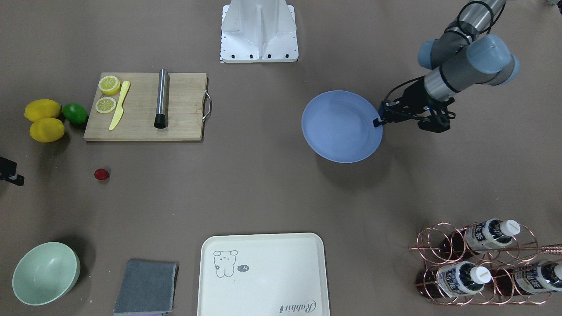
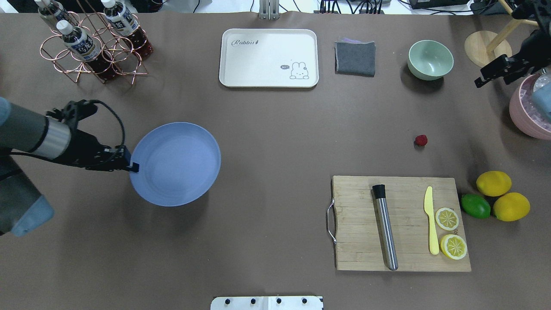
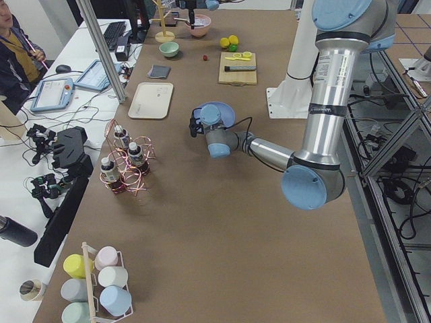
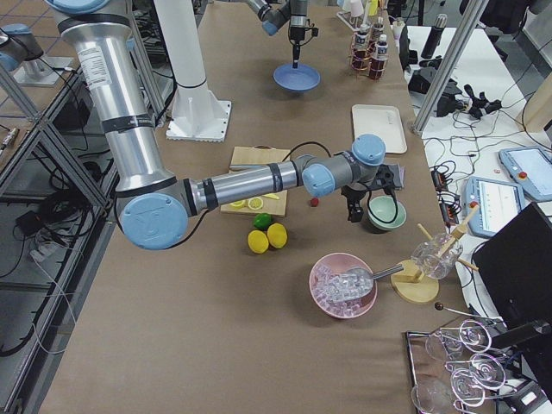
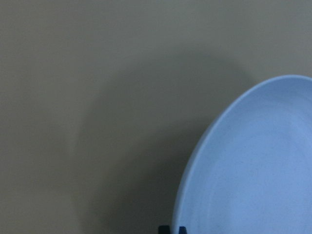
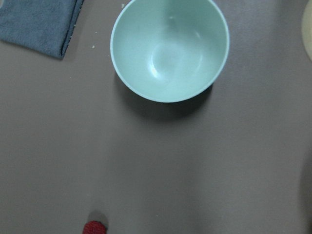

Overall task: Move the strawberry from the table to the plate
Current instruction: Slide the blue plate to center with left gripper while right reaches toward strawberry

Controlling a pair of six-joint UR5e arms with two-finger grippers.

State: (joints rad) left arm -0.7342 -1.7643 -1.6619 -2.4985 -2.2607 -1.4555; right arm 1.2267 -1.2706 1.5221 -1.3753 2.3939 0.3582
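Gripping the rim of the plate [image 1: 340, 127], the left gripper [image 1: 378, 122] is clenched on its edge, and the plate appears lifted off the table [image 1: 263, 184], casting a shadow. The strawberry [image 1: 101, 174] lies on the table between the board [image 1: 145, 107] and the bowl [image 1: 46, 273], far from the plate. The right gripper [image 2: 480, 81] hovers beyond the bowl; it is open.

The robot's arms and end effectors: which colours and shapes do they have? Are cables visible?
The left arm and right arm are silver-grey tubes with rounded pale-blue joint caps. The left end effector and right end effector are black. A black cable loops over the left wrist.
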